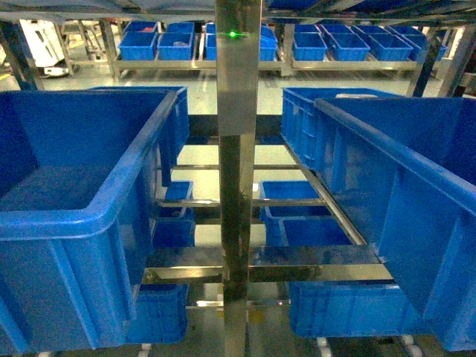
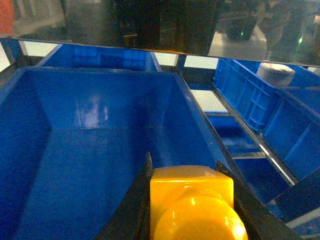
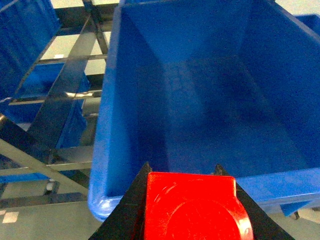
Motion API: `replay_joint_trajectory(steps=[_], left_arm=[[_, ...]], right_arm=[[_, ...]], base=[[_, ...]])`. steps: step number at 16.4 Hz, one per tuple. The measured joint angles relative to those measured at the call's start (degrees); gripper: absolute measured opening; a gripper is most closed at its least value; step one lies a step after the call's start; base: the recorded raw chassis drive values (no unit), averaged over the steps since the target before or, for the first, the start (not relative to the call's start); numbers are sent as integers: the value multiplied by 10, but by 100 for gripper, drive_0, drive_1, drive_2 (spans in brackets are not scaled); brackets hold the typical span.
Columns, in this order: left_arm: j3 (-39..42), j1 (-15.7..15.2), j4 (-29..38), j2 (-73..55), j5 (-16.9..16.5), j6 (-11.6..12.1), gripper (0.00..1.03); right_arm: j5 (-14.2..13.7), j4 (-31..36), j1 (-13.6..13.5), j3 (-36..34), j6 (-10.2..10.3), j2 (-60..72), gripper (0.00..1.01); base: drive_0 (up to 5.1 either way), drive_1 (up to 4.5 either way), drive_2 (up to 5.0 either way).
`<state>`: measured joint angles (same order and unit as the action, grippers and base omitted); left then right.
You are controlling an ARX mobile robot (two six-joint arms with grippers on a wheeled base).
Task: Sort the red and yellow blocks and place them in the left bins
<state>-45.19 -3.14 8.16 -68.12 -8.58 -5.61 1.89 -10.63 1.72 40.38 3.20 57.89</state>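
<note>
1. Orange-yellow glossy plastic fills the bottom centre of the left wrist view: the yellow block (image 2: 192, 205), its round stud facing the camera, is clamped between the two dark fingers (image 2: 131, 210) of the left hand (image 2: 192, 200), which press on its left and right sides.
2. Below and beyond it, the deep left bin (image 2: 100, 150) takes up the centre and left of that frame; the block hangs over its near right part, above the bin floor.
3. At the bottom centre of the right wrist view, the red block (image 3: 192, 207), one round stud showing, is gripped the same way by the right hand (image 3: 192, 200), with black fingers (image 3: 127, 210) at either side.
4. That block hovers at the near rim of another deep blue bin (image 3: 107, 125), whose inside shows nothing in it.
5. Neither hand appears in the head view, which shows two large bins at left and right of a steel post (image 1: 238, 186), with smaller blue trays (image 1: 297, 216) on the rack between them.
</note>
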Motion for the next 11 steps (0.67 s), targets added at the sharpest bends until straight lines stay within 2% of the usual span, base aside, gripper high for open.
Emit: replay_joint_trajectory(steps=[2, 3, 6, 11], left_arm=[[0, 0, 0, 0, 0, 0, 26], [0, 0, 0, 0, 0, 0, 26], [0, 0, 0, 0, 0, 0, 26], [0, 0, 0, 0, 0, 0, 26]], right_arm=[[9, -8, 42, 38, 14, 69, 27], [8, 3, 54, 54, 15, 110, 27], [-1, 35, 56, 120, 0, 231, 27], [15, 33, 66, 239, -29, 404, 27]], base=[[0, 0, 0], [0, 0, 0], [0, 0, 0], [0, 0, 0]])
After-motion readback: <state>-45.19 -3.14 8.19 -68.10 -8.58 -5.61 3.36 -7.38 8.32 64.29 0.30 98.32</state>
